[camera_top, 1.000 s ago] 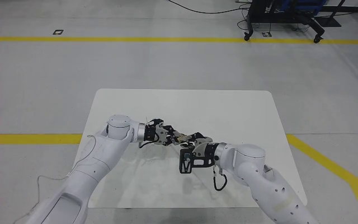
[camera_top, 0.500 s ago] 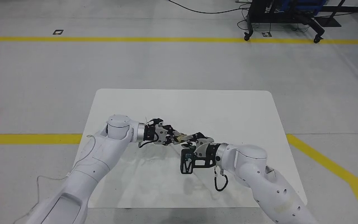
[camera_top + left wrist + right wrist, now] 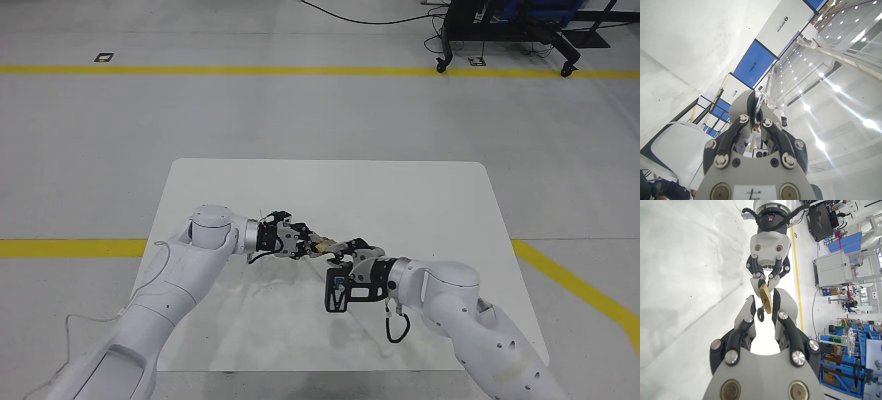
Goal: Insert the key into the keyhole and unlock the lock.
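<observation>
Above table point(image 3: 430, 200), left gripper point(image 3: 757, 103) clamps one lock point(image 3: 766, 297) bearing one key point(image 3: 760, 313); right gripper point(image 3: 763, 303) gapes.

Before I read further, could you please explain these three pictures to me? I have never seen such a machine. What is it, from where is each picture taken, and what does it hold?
It is a robot with two white arms, each ending in a claw, working over a white table. The top picture looks down from a camera above the arms. The other two come from cameras on the wrists.

In the right wrist picture, the right claw is close up and open. Facing it, the left claw is shut on a small brass padlock, holding it in the air above the table. A key sits in the padlock's keyhole, between the right claw's open fingers, which do not seem to touch it.

The left wrist picture looks upward past the left claw, with the padlock's silver loop between its fingers.
</observation>
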Action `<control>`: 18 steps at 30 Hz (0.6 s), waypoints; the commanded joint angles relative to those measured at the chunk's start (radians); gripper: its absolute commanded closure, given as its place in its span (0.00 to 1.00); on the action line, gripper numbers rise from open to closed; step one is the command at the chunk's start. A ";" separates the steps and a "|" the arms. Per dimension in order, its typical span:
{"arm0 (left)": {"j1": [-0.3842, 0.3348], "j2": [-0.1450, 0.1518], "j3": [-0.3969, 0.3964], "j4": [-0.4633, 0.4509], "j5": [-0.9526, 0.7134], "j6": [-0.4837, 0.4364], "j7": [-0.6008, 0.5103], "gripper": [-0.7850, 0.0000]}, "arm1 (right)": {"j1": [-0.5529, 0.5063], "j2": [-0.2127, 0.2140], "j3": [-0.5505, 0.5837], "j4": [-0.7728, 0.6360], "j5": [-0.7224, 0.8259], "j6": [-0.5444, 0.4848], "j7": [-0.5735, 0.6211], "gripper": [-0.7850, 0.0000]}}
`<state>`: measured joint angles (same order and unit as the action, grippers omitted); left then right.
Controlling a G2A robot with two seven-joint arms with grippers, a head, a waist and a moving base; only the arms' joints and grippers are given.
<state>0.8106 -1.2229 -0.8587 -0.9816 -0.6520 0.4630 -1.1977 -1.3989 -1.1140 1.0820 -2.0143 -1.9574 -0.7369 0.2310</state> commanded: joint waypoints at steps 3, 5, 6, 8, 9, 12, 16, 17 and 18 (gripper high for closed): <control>0.000 0.000 -0.001 0.000 -0.001 -0.001 0.001 1.00 | -0.005 0.002 0.005 -0.003 -0.002 0.003 -0.002 0.68; 0.000 0.001 -0.001 -0.001 0.000 0.000 0.002 1.00 | -0.009 0.003 0.008 -0.005 -0.002 0.005 -0.003 0.68; 0.000 0.001 -0.001 -0.001 0.000 0.000 0.002 1.00 | -0.010 0.004 0.010 -0.007 -0.003 0.005 -0.005 0.68; 0.001 0.001 -0.002 -0.001 0.000 -0.001 0.002 1.00 | -0.014 0.006 0.014 -0.010 -0.006 0.006 -0.005 0.67; 0.001 0.001 -0.002 -0.002 0.000 0.000 0.002 1.00 | -0.017 0.006 0.016 -0.012 -0.008 0.006 -0.006 0.66; 0.001 0.002 -0.003 -0.003 0.001 0.000 0.004 1.00 | -0.025 0.009 0.022 -0.017 -0.012 0.005 -0.006 0.64; 0.002 0.003 -0.004 -0.004 0.001 0.001 0.004 1.00 | -0.046 0.014 0.035 -0.032 -0.020 0.006 -0.008 0.62; 0.002 0.003 -0.005 -0.003 -0.001 0.001 0.004 1.00 | -0.052 0.015 0.040 -0.037 -0.024 0.009 -0.009 0.62; 0.003 0.003 -0.005 -0.004 -0.002 0.001 0.005 1.00 | -0.059 0.017 0.044 -0.044 -0.028 0.013 -0.011 0.62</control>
<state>0.8128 -1.2203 -0.8633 -0.9853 -0.6528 0.4640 -1.1935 -1.4530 -1.0983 1.1225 -2.0530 -1.9823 -0.7279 0.2215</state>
